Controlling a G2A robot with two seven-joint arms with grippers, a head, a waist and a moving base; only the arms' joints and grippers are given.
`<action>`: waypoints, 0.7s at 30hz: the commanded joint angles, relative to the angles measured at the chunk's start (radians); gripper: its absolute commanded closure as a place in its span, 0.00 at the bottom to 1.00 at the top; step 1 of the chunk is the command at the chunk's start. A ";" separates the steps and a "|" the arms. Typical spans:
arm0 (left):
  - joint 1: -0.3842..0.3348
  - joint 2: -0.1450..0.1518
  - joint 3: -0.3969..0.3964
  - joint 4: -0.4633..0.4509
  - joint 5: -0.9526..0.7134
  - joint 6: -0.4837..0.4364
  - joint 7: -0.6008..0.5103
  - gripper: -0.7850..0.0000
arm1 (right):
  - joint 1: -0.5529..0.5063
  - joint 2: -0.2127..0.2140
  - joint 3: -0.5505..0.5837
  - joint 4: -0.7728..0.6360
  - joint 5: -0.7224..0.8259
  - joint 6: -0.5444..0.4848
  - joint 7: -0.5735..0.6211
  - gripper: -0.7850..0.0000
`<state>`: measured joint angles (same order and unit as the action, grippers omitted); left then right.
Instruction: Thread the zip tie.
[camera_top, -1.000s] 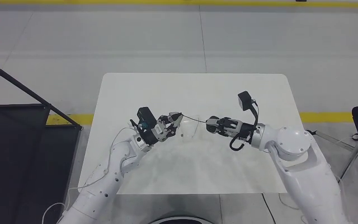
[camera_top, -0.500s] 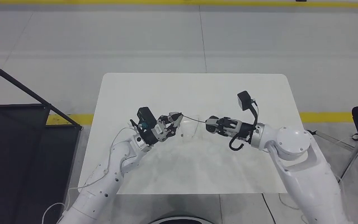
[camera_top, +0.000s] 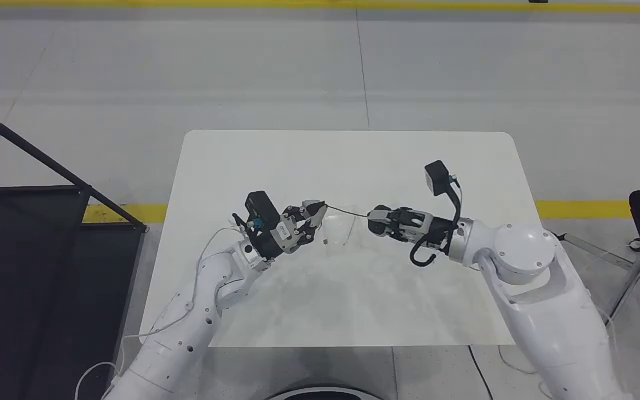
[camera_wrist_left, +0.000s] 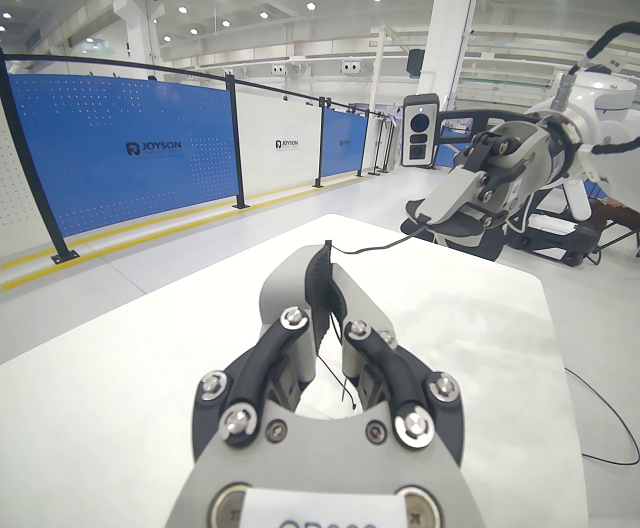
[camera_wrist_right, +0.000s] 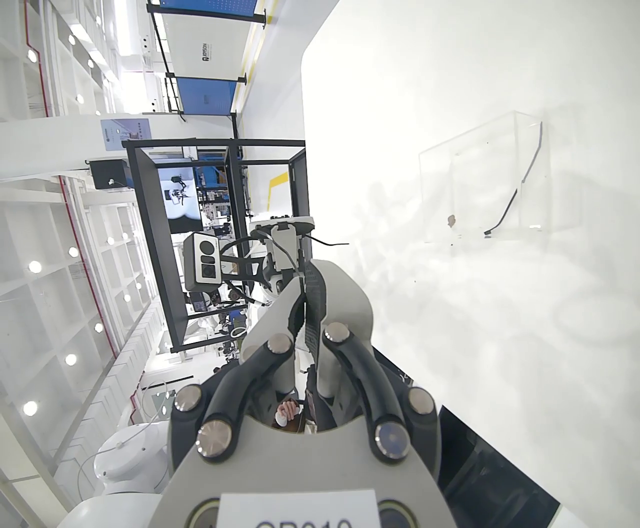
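A thin black zip tie (camera_top: 348, 211) spans the gap between my two grippers above the middle of the white table (camera_top: 260, 170). My left gripper (camera_top: 314, 211) is shut on its head end (camera_wrist_left: 328, 246), and a loose tail (camera_wrist_left: 345, 392) hangs down between the fingers. From there the strap (camera_wrist_left: 380, 246) runs across to my right gripper (camera_wrist_left: 424, 223), which is shut on the other end. In the right wrist view my right gripper (camera_wrist_right: 306, 282) is closed, with the left gripper (camera_wrist_right: 282, 232) and the strap (camera_wrist_right: 332, 244) beyond it.
A clear plastic box (camera_top: 341, 233) stands on the table just below the grippers; it holds another black zip tie (camera_wrist_right: 520, 192). A black fence panel (camera_top: 50, 260) stands left of the table.
My right gripper has stayed put. The left arm has kept still, and both grips are unchanged.
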<state>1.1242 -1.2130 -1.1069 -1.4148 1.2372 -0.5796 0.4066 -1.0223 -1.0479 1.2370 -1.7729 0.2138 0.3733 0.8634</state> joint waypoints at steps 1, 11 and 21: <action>0.000 0.000 0.000 0.000 0.000 0.000 0.000 1.00 | 0.000 0.000 0.000 0.000 0.002 0.000 -0.001 1.00; 0.000 0.000 0.000 0.000 0.000 0.000 0.000 1.00 | 0.006 0.001 -0.009 0.001 0.004 0.004 -0.005 1.00; 0.000 0.000 0.000 0.000 0.000 0.000 0.000 1.00 | 0.008 0.001 -0.017 -0.001 0.003 0.010 -0.018 1.00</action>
<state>1.1242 -1.2130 -1.1069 -1.4148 1.2372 -0.5796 0.4066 -1.0125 -1.0473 1.2210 -1.7727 0.2198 0.3860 0.8433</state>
